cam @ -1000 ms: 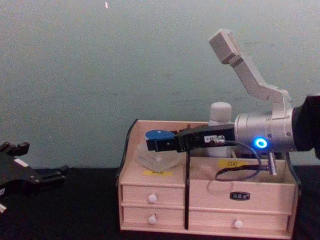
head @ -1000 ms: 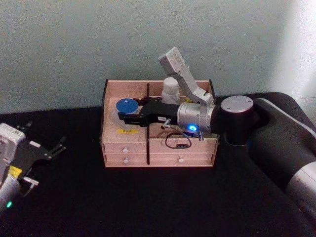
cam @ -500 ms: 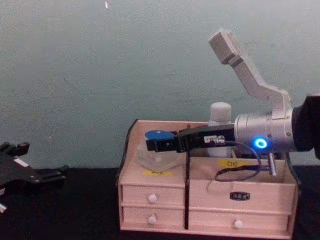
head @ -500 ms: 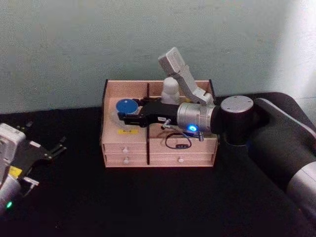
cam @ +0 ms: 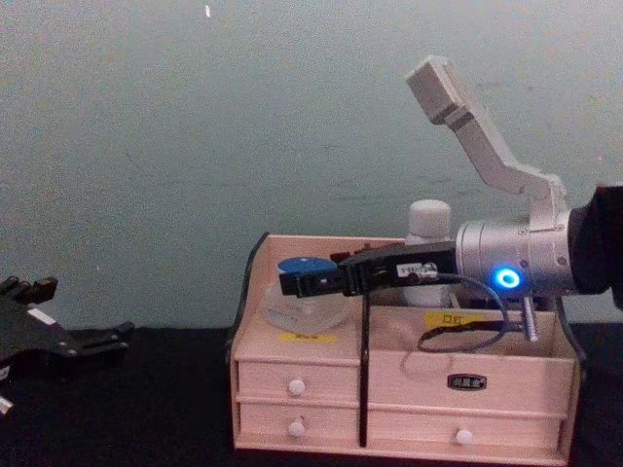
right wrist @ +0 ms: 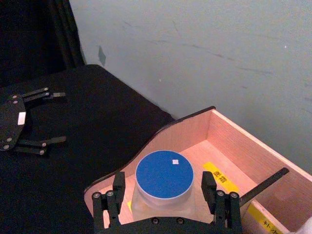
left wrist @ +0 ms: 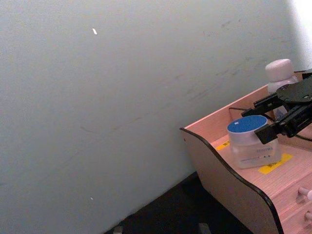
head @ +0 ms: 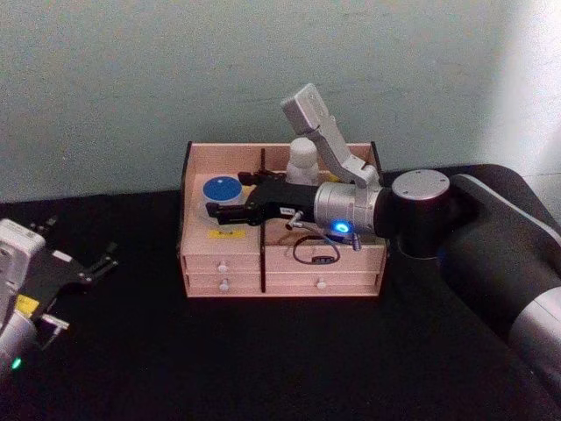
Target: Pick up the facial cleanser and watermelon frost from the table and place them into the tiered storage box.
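Right tool [right wrist: 165, 197] spread wide astride jar [right wrist: 163, 183], fingers [right wrist: 209, 187] clear of both sides; grip released. Jar seated upright in box [head: 279, 263], left compartment, directly ahead of tool. Cleanser [head: 302, 160] upright in rear right compartment. Right arm extended level across box from right. Withdrawal path judged straight back. Left tool [head: 88, 267] spread, parked on counter [head: 263, 360], far left.

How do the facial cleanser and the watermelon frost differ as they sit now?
The facial cleanser is a tall white bottle in the back right compartment; the watermelon frost is a squat, clear, blue-lidded jar in the left one. The right gripper straddles the jar, fingers apart; the bottle stands free. Both are upright inside the tiered storage box.
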{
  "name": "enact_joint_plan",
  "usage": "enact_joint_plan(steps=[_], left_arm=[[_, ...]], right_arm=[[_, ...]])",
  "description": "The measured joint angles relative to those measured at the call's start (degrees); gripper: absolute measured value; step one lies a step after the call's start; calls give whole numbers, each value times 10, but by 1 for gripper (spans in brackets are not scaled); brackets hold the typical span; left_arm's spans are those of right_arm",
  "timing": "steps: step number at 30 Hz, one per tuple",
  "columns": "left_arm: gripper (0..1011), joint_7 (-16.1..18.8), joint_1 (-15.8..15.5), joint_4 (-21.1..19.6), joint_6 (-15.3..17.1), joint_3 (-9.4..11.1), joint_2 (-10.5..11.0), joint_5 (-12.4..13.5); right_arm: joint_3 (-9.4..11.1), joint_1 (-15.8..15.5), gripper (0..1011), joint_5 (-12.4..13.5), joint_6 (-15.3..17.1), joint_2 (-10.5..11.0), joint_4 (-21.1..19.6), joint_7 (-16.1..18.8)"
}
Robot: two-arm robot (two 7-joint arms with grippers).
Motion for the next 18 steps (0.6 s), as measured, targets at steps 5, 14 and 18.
enact_joint_plan(steps=[5,14,18], left_arm=[[1001,0,0,0,0,0,0,0],[1002,0,0,0,0,0,0,0],[1001,0,0,0,0,0,0,0]], right_arm=[[0,0,1002,0,0,0,0,0],[16,-30,1002,0,1,19,-60,-4],[30,-60,1002,10,6,42,-121,-5]])
